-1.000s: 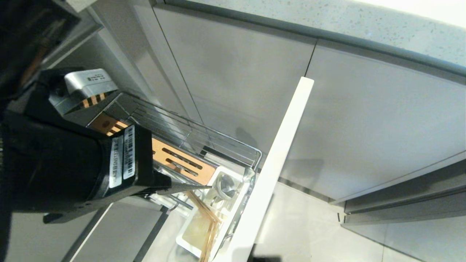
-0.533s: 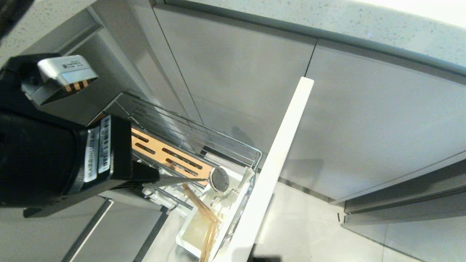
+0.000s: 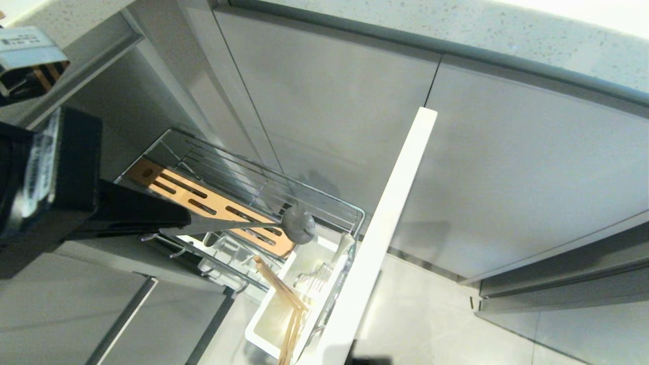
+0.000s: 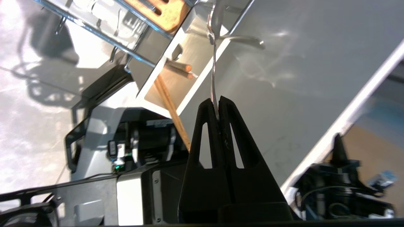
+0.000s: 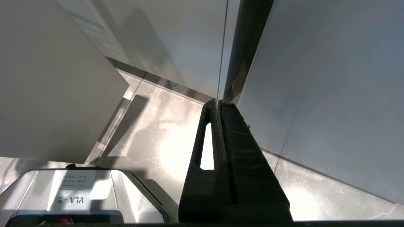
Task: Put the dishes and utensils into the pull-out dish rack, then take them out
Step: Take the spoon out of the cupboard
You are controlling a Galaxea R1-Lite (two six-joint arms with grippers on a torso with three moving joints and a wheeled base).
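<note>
The left pincer (image 3: 185, 223) is clamped on the handle of the spoon (image 3: 298, 223), holding it just above the utensil tub (image 3: 268, 317) of the pull-out dish rack (image 3: 355, 215), so this looks like unloading; next it must clear the rack.

Only legible txt: "VLA - 8", upside down, on white label (image 5: 69, 195) atop silver housing (image 5: 126, 195); rest too small.

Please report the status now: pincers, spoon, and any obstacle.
Left pincer shut on spoon, held above the utensil tub. Right pincer shut, parked near the floor. Chopsticks in the tub. Nothing in the way.
</note>
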